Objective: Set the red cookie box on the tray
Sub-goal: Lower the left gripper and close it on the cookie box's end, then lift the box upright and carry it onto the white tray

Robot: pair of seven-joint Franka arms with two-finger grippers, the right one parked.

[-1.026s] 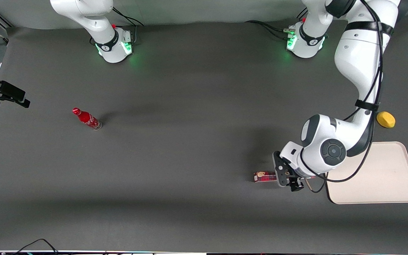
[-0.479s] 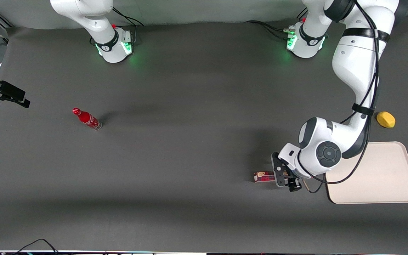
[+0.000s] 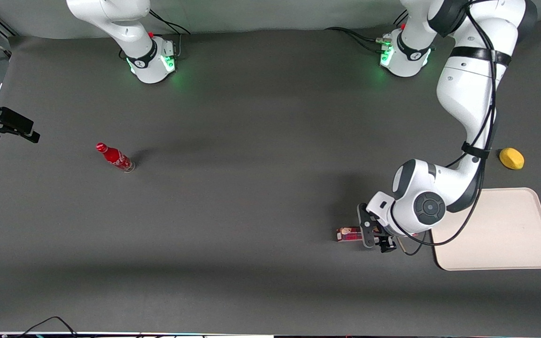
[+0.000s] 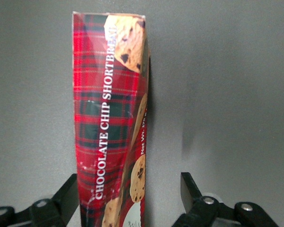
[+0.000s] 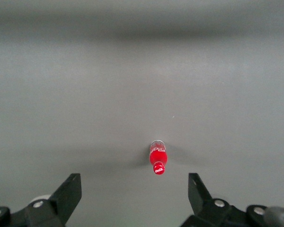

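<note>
The gripper straddles the red cookie box, standing on edge, fingers spread, apparently not yet squeezing. The tray waits at its three o'clock.

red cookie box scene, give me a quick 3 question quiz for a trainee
1. True or false: the red cookie box already lies on the tray.
2. Multiple choice: where is the gripper? A) over the red bottle B) low at the box, one finger against its side and the other apart from it C) above the yellow object
3. Fill in: the box stands on the ____, beside the tray, toward the parked arm's end from it.

Key: 1 false; 2 B; 3 table.
</note>
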